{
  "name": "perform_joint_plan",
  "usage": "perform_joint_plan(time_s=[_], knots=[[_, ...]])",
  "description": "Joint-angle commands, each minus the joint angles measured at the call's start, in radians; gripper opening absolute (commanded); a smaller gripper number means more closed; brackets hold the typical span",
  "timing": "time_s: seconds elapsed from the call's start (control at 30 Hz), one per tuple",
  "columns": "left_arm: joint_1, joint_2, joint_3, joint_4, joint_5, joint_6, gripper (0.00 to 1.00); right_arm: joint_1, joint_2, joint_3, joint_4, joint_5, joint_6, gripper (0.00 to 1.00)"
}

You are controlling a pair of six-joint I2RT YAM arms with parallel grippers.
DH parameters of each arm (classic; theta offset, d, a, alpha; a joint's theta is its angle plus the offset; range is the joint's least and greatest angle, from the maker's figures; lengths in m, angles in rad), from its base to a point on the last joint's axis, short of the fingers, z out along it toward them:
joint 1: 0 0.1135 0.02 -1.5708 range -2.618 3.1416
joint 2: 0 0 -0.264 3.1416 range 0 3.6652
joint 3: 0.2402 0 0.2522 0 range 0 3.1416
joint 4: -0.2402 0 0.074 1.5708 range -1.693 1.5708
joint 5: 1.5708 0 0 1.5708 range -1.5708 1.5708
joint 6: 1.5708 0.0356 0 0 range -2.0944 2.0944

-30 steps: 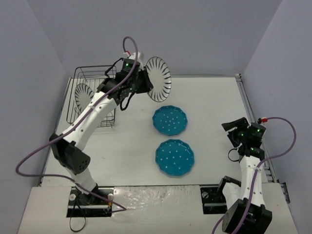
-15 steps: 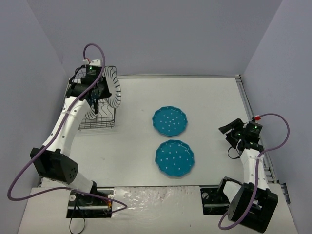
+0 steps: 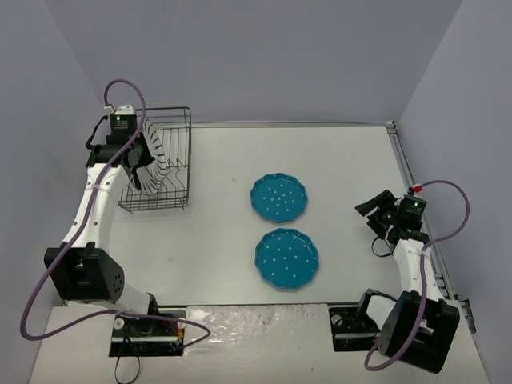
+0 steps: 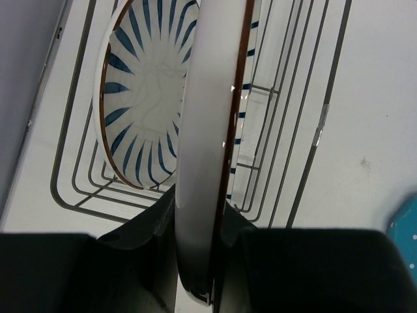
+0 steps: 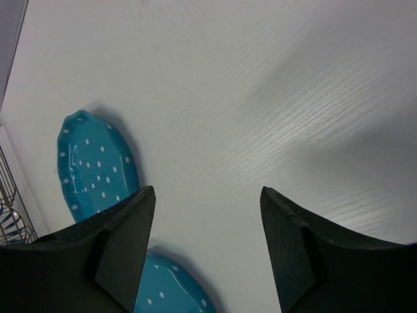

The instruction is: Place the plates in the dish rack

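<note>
Dish rack (image 3: 178,156): black wire, standing at the far left corner of the table (image 3: 344,160). Two white plates with dark radial stripes stand within its outline, both on edge.

First striped plate (image 4: 140,98): stands upright in the rack toward the wall side, its striped face turned toward the wrist camera and its lower rim down among the floor wires.

Second striped plate (image 4: 203,130): stands on edge just beside the first and roughly parallel to it, seen edge-on from the wrist. The overhead view places it over the left part of the rack, with its scalloped rim showing past the arm. It cannot be told whether its lower rim touches the rack floor or whether the two plates touch each other.

Left arm's fingers (image 4: 140,251): clenched on the second striped plate, one on each face at the rim nearest the wrist. The arm reaches up along the left wall to the rack.

Far teal plate (image 3: 278,198) and near teal plate (image 3: 287,258): both dotted and lying flat, face up, in the middle of the table. They are one behind the other, close but apart, and well clear of the rack.

Right arm's fingers (image 5: 124,241): spread apart with nothing between them, only bare table and part of a teal plate showing in the gap. They are held at the right side of the table, pointing toward the teal plates and well apart from them.
</note>
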Motion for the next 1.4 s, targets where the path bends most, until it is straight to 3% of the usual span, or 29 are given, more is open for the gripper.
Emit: perform_joint_plan(time_s=[0.0, 0.23, 1.37], knots=[[-0.001, -0.073, 0.077, 0.170, -0.051, 0.059, 0.00, 0.008, -0.004, 0.036, 0.054, -0.018, -0.006, 0.62], [0.015, -0.071, 0.064, 0.172, -0.109, 0.090, 0.00, 0.010, -0.006, 0.033, 0.053, -0.018, -0.007, 0.62], [0.073, 0.006, -0.010, 0.263, -0.016, 0.122, 0.00, 0.013, -0.015, 0.004, 0.063, -0.005, 0.002, 0.62]])
